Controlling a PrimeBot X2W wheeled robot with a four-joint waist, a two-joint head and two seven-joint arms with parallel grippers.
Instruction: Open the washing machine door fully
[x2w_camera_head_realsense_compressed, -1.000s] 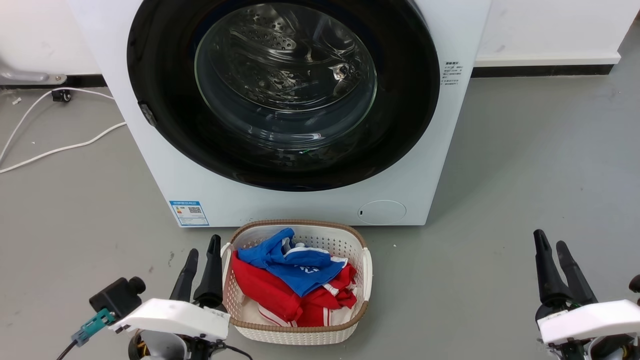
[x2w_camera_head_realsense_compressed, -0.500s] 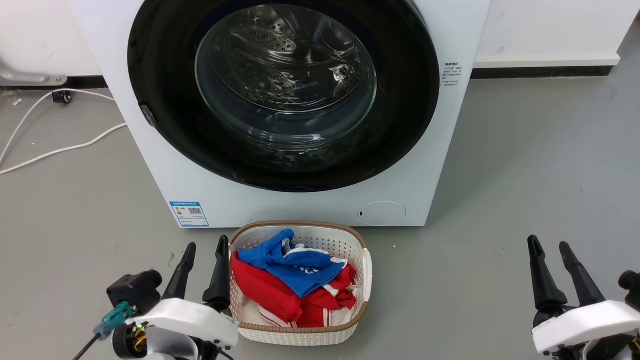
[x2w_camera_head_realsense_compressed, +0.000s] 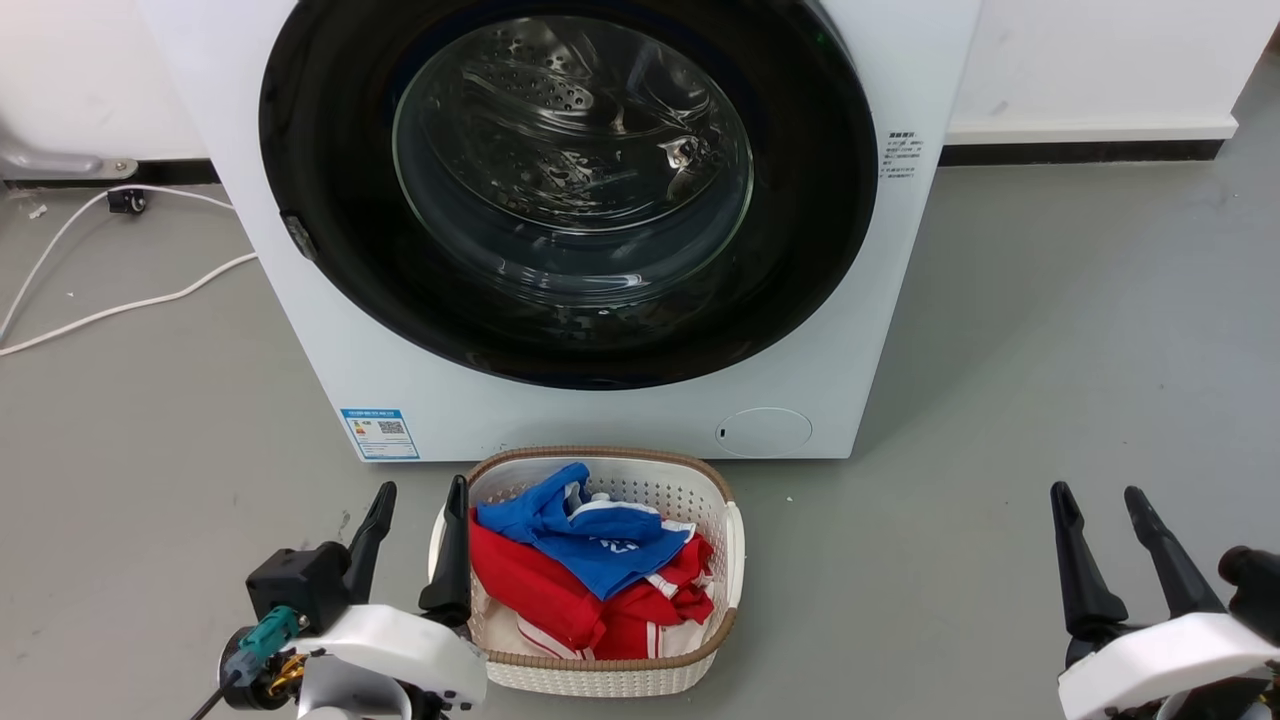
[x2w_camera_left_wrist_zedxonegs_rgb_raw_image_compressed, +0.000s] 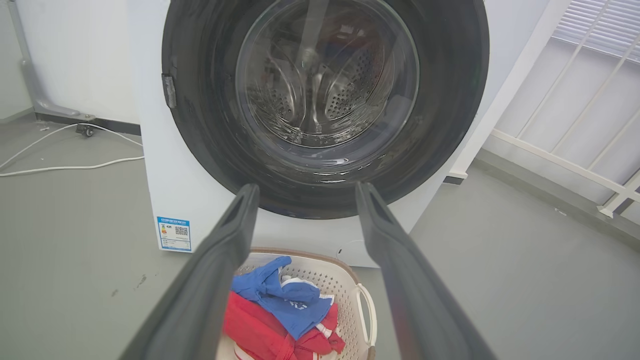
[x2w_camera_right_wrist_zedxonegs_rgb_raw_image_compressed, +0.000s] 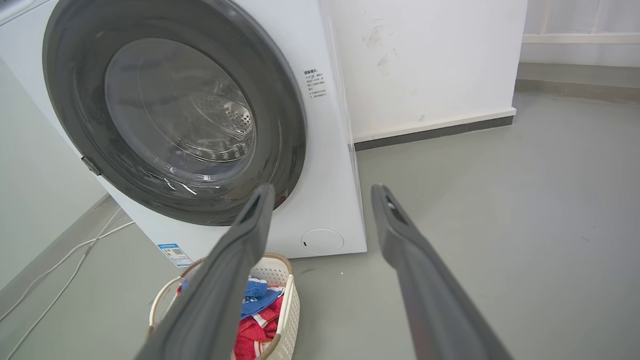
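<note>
glossy black round glass-centred washing machine door (x2w_camera_head_realsense_compressed: 568, 190) looks shut, I think; left gripper (x2w_camera_head_realsense_compressed: 413, 498) and right gripper (x2w_camera_head_realsense_compressed: 1100, 497) both spread, empty, well short

A white basket (x2w_camera_head_realsense_compressed: 600, 678) with a brown rim sits on the grey floor (x2w_camera_head_realsense_compressed: 1000, 350) at six o'clock in the head view, holding a blue garment (x2w_camera_head_realsense_compressed: 600, 545) over red clothes (x2w_camera_head_realsense_compressed: 530, 590). A white cable (x2w_camera_head_realsense_compressed: 190, 285) trails at nine o'clock, a blue-edged sticker (x2w_camera_head_realsense_compressed: 380, 433) at eight, a round white flap (x2w_camera_head_realsense_compressed: 765, 432) at four
</note>
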